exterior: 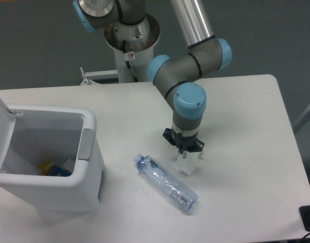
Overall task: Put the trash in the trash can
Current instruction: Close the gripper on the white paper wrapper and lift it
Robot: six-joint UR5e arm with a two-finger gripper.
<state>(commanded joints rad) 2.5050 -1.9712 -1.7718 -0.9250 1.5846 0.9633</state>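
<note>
A crushed clear bluish plastic bottle (166, 184) with a blue neck lies on the white table, neck toward the upper left. My gripper (188, 164) hangs just above and to the right of the bottle's middle, pointing down; its dark fingers are closed on a crumpled piece of clear plastic, and it does not touch the bottle. At the left stands the white trash can (89, 167), its lid swung open. Inside it lies a small printed piece of trash (54, 169), white with blue and yellow.
The arm's base column (130, 45) stands at the table's back edge. The table's right edge runs near x 600, and a dark object (309, 217) sits beyond the front right corner.
</note>
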